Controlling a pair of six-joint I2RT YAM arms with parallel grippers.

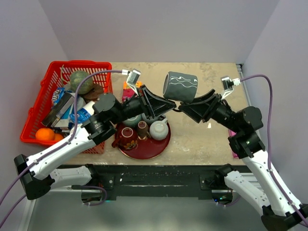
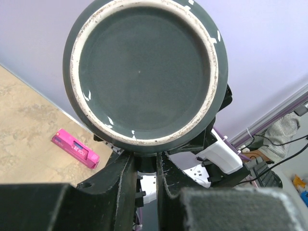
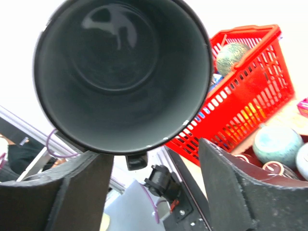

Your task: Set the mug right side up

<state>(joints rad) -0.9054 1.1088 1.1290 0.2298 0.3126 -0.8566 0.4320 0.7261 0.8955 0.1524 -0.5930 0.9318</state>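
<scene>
The left gripper (image 1: 167, 102) is closed on the handle of the mug (image 1: 182, 86), holding it on its side in the air above the table (image 1: 202, 139). The right gripper (image 1: 185, 108) sits just beside it, below the mug. In the left wrist view, the left gripper (image 2: 144, 168) has its jaws nearly together beneath the mug (image 2: 144, 72), whose base faces the camera. In the right wrist view, the right gripper (image 3: 149, 154) is spread wide, and the mug (image 3: 120, 72) presents its mouth.
</scene>
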